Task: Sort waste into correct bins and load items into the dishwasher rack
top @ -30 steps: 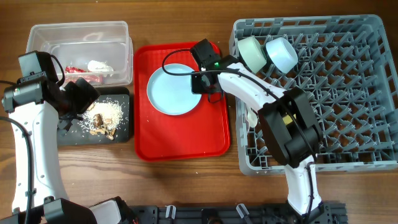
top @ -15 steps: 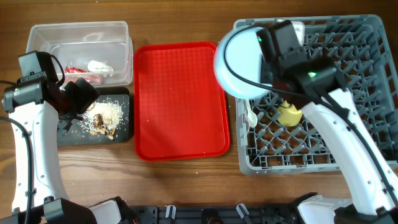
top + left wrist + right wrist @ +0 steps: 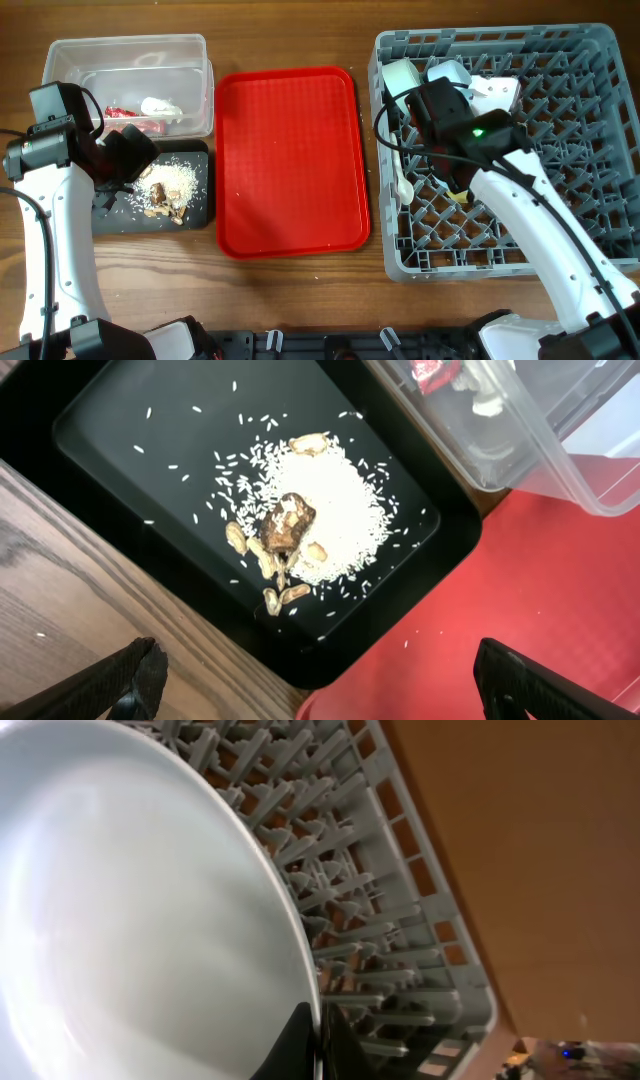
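Right now my right gripper point(image 3: 312, 1038) is pinched shut on the rim of the plate point(image 3: 130, 920). I hold the plate on edge over the back left part of the rack point(image 3: 590, 150), because it can only stand between the upright pegs if it goes in rim first. The wrist view shows the pegs just behind the plate, but I cannot tell whether its lower edge is seated yet. The mint bowl point(image 3: 400, 75) and the blue bowl point(image 3: 450, 72) sit just beside it in the back left corner, so I judge the slot is tight on that side. A white spoon point(image 3: 402, 185) lies along the rack's left wall.

My left gripper point(image 3: 320, 670) is spread wide and holds nothing. It hangs over the black tray point(image 3: 200, 200), where the food scraps point(image 3: 165, 190) lie in a loose heap of rice and nuts. The wrapper point(image 3: 125, 113) and the tissue point(image 3: 160, 105) are in the clear tub point(image 3: 60, 55), apart from the food. The red tray point(image 3: 290, 170) lies bare on the counter point(image 3: 300, 290) between the bins and the rack.
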You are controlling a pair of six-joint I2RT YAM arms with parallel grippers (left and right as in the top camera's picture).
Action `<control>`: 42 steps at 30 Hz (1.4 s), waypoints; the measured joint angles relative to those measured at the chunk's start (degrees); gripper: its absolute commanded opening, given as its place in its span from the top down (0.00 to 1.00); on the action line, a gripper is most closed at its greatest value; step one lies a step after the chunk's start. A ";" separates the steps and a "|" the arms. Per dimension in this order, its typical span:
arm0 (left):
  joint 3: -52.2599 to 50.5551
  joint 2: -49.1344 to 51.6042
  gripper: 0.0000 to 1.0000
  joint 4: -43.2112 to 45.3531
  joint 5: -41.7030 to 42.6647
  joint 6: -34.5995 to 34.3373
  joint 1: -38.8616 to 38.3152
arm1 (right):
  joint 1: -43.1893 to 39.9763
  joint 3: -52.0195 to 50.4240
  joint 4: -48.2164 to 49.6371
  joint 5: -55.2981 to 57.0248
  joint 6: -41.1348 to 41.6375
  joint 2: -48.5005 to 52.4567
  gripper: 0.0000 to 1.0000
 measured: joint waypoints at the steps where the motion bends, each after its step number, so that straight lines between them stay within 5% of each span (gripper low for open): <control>1: -0.02 0.00 0.00 0.00 0.00 0.00 0.00 | 0.00 -1.07 3.37 -0.90 -0.28 0.00 0.92; 2: 0.00 0.00 0.00 0.04 0.02 0.00 0.00 | 0.00 -1.42 5.11 -1.81 -0.81 0.02 0.85; 3: 0.00 0.00 0.00 0.00 0.02 0.00 0.00 | 0.00 -1.53 9.25 -4.11 -1.55 0.02 0.44; 4: -0.02 0.00 0.00 0.00 0.02 0.00 0.00 | 0.00 -1.53 10.47 -5.40 -2.12 0.02 0.29; 9: -0.02 -0.02 0.00 1.03 3.13 0.87 0.00 | -0.02 -1.57 14.67 -17.59 -3.08 -0.02 0.07; 16: -0.02 -0.04 0.00 7.41 8.48 12.20 -15.10 | -9.88 -0.20 21.09 -47.21 -12.48 -9.64 0.00; 22: -0.02 -0.04 0.00 1.99 9.01 18.16 -23.50 | -17.38 -0.07 11.89 -67.78 -22.16 -10.21 0.00; 29: -0.87 -6.49 0.00 -1.20 8.92 19.39 -23.50 | -17.38 -3.52 11.23 -65.96 -22.32 -20.83 0.00; 35: -17.88 -34.32 0.00 6.47 7.89 19.41 -23.50 | -17.38 -22.14 18.51 -59.71 -17.84 -46.36 0.00; 39: -22.14 -47.01 0.00 7.80 7.72 19.41 -23.50 | -17.38 -24.13 15.72 -56.76 -14.71 -48.04 0.00; 42: -22.16 -47.45 0.00 6.97 7.72 19.41 -23.50 | -17.38 -24.13 15.72 -56.52 -14.27 -46.95 0.00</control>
